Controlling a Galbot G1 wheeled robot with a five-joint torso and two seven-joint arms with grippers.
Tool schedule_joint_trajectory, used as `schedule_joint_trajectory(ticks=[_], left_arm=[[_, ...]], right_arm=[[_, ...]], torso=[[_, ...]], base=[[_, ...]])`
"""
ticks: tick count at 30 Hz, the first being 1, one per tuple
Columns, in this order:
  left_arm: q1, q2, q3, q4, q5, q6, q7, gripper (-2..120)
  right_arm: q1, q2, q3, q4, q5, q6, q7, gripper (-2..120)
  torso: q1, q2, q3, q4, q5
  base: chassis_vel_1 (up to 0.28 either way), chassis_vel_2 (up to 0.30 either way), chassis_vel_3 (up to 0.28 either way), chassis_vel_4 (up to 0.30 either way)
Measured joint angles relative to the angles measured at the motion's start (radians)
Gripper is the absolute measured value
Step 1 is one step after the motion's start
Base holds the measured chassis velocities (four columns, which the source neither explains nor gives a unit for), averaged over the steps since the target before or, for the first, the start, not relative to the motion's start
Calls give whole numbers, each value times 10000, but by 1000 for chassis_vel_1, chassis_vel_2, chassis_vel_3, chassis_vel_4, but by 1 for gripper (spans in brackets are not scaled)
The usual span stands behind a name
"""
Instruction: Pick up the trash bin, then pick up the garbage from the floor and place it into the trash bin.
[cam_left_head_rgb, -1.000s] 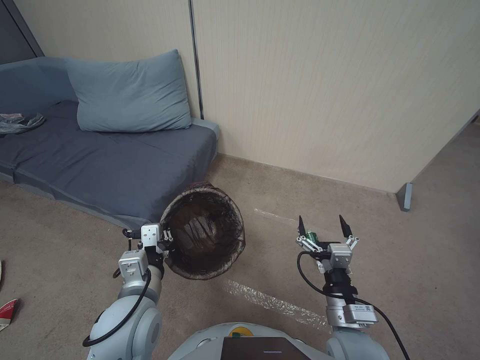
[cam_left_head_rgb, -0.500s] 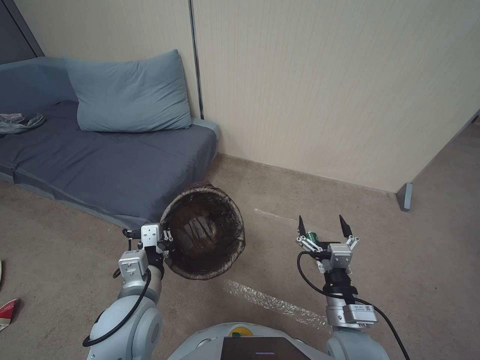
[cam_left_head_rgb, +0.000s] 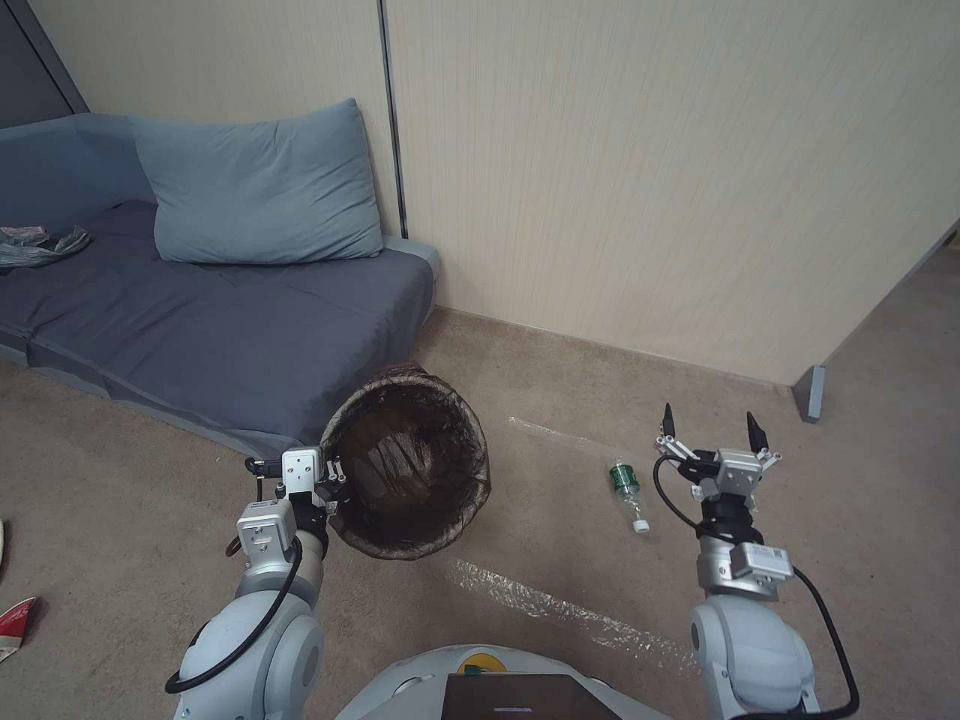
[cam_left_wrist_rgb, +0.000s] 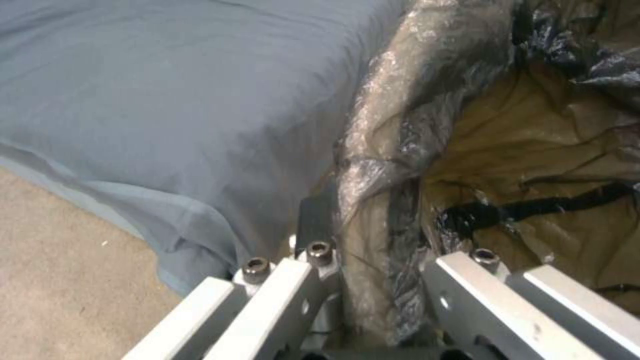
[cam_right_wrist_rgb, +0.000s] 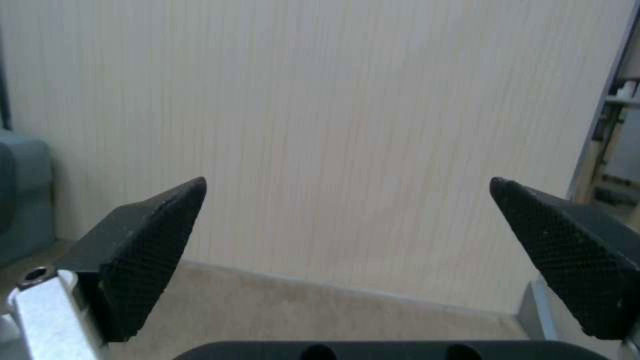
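Off the floor at the robot's left front, the trash bin (cam_left_head_rgb: 408, 463) hangs tilted, its dark-lined mouth turned up toward the head camera, just beside the corner of the blue-grey sofa (cam_left_head_rgb: 215, 335). The left gripper (cam_left_head_rgb: 322, 492) holds it by the near rim, fingers (cam_left_wrist_rgb: 287, 290) closed on the edge with the crinkled liner bag (cam_left_wrist_rgb: 393, 165) pinched between them. On the beige carpet (cam_left_head_rgb: 560, 390), to the right of the bin and well apart from it, lies a small green bottle (cam_left_head_rgb: 627, 487) on its side, white cap pointing toward the robot. Just to the right of the bottle, the right gripper (cam_left_head_rgb: 711, 427) hovers with its black fingers (cam_right_wrist_rgb: 150, 245) spread wide and nothing between them, pointing toward the pale panelled wall (cam_left_head_rgb: 650, 170). A red-and-white scrap (cam_left_head_rgb: 14, 624) lies at the far left edge of the floor.
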Motion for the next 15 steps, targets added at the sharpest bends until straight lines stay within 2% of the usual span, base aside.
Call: schedule_joint_trajectory(ticks=[10, 15], left_arm=[[1, 0, 0, 0, 0, 0, 0, 0], [1, 0, 0, 0, 0, 0, 0, 0]], right_arm=[[917, -1229, 68, -1738, 933, -1295, -123, 100], [1142, -1501, 1, -2215, 1101, -1553, -281, 100]], torso=[[0, 0, 0, 0, 0], [0, 0, 0, 1, -1]], base=[[0, 0, 0, 0], [0, 0, 0, 0]])
